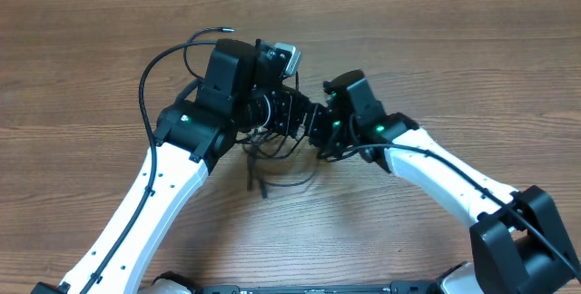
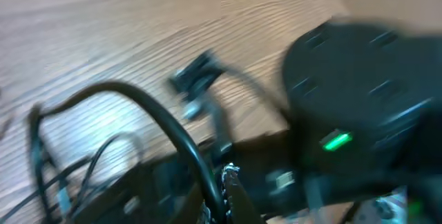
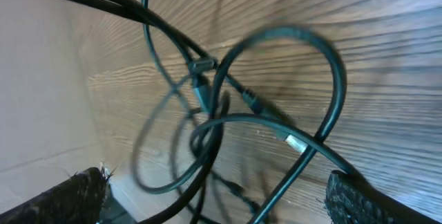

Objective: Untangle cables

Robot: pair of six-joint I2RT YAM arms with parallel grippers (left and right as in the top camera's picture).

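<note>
The cables (image 1: 270,156) are a small tangle of thin black cords hanging from my left gripper above the wooden table, between and below both grippers. My left gripper (image 1: 295,112) hangs over the tangle. In the blurred left wrist view its fingers (image 2: 210,196) are close together on a black cable (image 2: 173,131), and a black plug end (image 2: 197,79) lies beyond. My right gripper (image 1: 320,135) faces it from the right. In the right wrist view its fingers (image 3: 221,196) are wide apart, with several looped cords (image 3: 207,124) and a metal-tipped plug (image 3: 293,142) between and beyond them.
The thick black wire of the left arm (image 1: 154,72) arcs over the table at the left. The right arm's dark body with a green light (image 2: 359,92) is close in front of my left gripper. A loose strand (image 1: 263,183) hangs towards the front.
</note>
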